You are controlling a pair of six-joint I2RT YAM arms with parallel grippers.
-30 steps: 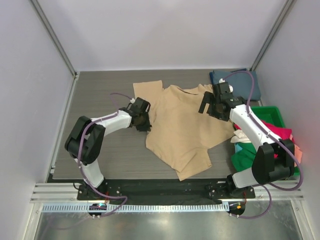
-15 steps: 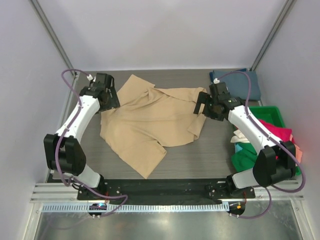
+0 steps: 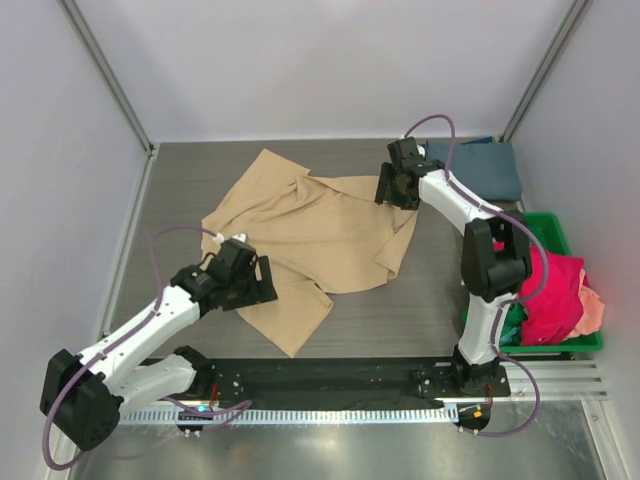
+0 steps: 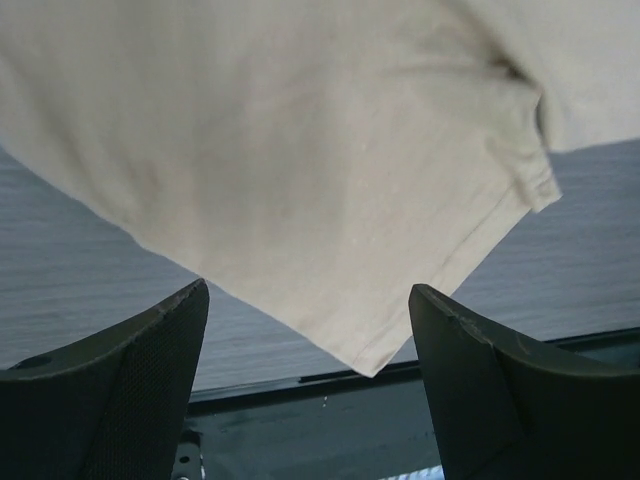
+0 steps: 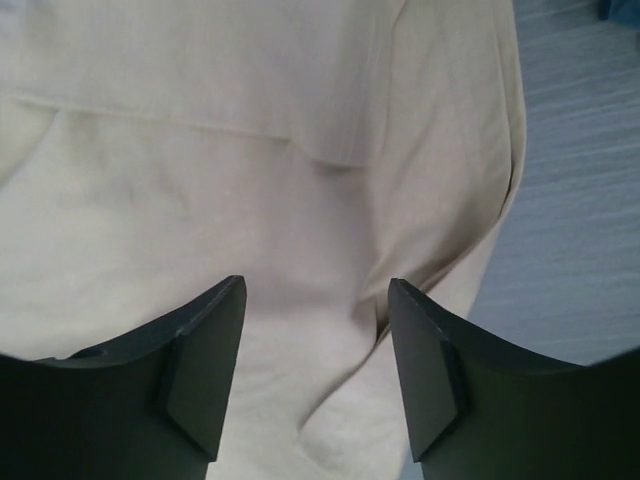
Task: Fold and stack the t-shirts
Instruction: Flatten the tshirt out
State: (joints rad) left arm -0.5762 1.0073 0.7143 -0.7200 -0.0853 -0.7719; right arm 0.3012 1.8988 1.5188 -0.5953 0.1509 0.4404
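Observation:
A tan t-shirt (image 3: 315, 235) lies rumpled across the middle of the table, its right part folded over. My left gripper (image 3: 268, 286) hovers at the shirt's near-left hem, open; in the left wrist view the hem corner (image 4: 375, 350) lies on the table between and beyond my spread fingers (image 4: 140, 370), not gripped. My right gripper (image 3: 392, 188) is over the shirt's far-right corner, open, with wrinkled tan cloth (image 5: 300, 200) below the gap between its fingers (image 5: 205, 350). A slate blue t-shirt (image 3: 492, 168) lies folded at the back right. Magenta (image 3: 550, 290) and peach (image 3: 590, 310) t-shirts fill the bin.
A green plastic bin (image 3: 548, 228) stands at the right edge of the table, beside the right arm. The black base rail (image 3: 330, 375) runs along the near edge, just below the shirt's lowest corner. Grey walls close in on three sides.
The left arm let go of the tan shirt after dragging it left, then swung from the far-left corner to the near hem. The right gripper moved back to the far-right corner, its jaws narrowing.

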